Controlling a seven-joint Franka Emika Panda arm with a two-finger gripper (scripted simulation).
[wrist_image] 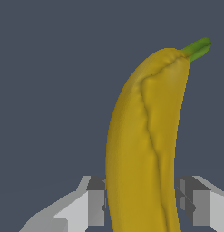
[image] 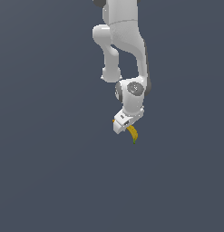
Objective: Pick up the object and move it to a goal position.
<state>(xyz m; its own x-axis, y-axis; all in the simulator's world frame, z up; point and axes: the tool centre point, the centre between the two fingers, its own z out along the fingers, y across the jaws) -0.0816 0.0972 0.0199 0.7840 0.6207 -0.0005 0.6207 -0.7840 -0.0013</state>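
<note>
A: What is hidden?
B: The banana (wrist_image: 143, 149) base is cut off between the grey fingers (wrist_image: 96, 206)

A: Shape?
B: Curved, ridged yellow skin, green tip at 1 o'clock. The gripper (image: 127, 128) pinches it

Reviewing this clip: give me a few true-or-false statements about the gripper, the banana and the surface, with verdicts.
1. The small curved yellow banana sits between the fingers of the white gripper. True.
2. The banana's stem tip is red. False: it is green.
3. The gripper is empty and wide open. False: it is closed on the banana.
4. The banana sticks out beyond the fingertips. True.
5. A second fruit lies on the plain dark grey surface. False: only the banana shows.
</note>
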